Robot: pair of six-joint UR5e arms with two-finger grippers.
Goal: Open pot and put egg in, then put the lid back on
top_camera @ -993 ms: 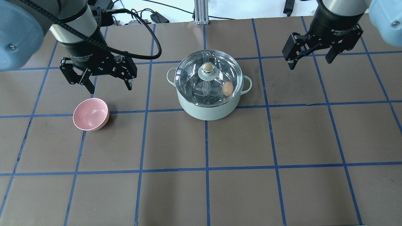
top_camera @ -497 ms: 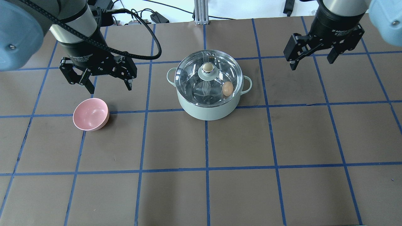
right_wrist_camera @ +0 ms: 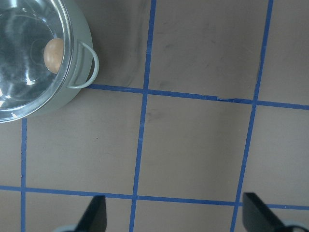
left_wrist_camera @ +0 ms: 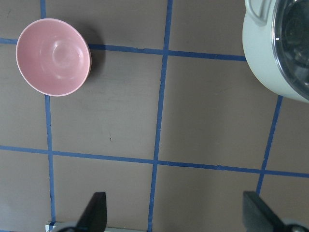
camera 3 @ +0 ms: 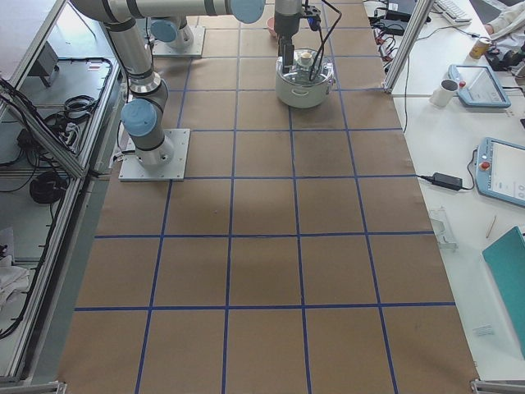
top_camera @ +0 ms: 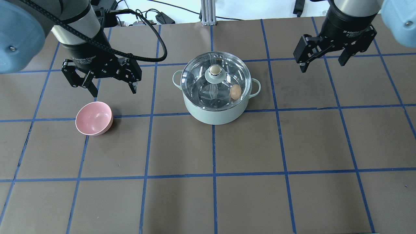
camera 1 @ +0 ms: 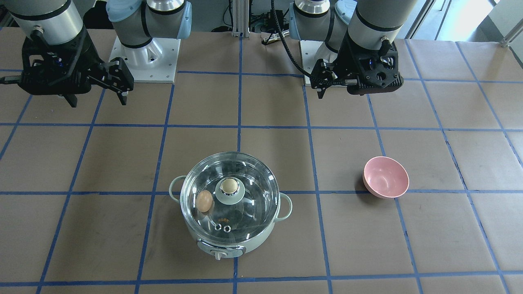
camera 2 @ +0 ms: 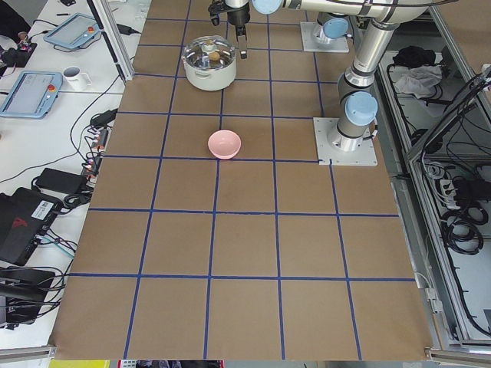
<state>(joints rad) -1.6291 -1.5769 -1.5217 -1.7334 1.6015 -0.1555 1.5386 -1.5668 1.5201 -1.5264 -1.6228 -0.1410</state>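
Note:
The pale mint-green pot [top_camera: 214,114] stands at the table's middle, also in the front view [camera 1: 249,244]. The clear glass lid [top_camera: 198,76] with its beige knob [top_camera: 214,69] sits on the pot. The tan egg [top_camera: 235,92] shows through the glass, inside the pot by its right wall; it also shows in the front view [camera 1: 204,201] and the right wrist view [right_wrist_camera: 53,54]. My left gripper [top_camera: 114,92] hangs open and empty to the pot's left. My right gripper [top_camera: 321,66] hangs open and empty to the pot's far right.
A pink bowl [top_camera: 94,118] sits left of the pot, just in front of my left gripper; it shows in the left wrist view [left_wrist_camera: 53,56]. Brown paper with blue tape grid covers the table [top_camera: 214,195]. Cables lie at the far edge.
My right gripper has not moved. The left gripper, pot, lid, egg and bowl have not moved.

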